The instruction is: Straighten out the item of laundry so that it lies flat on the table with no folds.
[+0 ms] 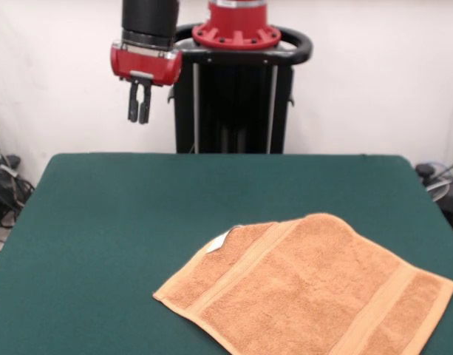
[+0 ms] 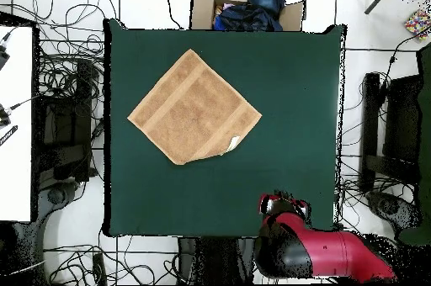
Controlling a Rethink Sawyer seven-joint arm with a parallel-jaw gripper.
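The orange-tan towel (image 1: 307,288) lies spread on the dark green table (image 1: 115,222), near the front right in the front view. It lies as a diamond left of the table's centre in the overhead view (image 2: 194,108). Band stripes run near two edges. Its white tag (image 1: 219,240) shows at the corner nearest the robot, where the edge looks slightly turned over. My gripper (image 1: 139,107) hangs high above the table's far left edge, well away from the towel. Its fingers are together and hold nothing. It also shows in the overhead view (image 2: 282,207).
The black pedestal (image 1: 233,96) stands behind the table's far edge. A cardboard box (image 2: 244,9) with dark cloth sits off the table's edge opposite the robot. Cables lie on the floor on both sides.
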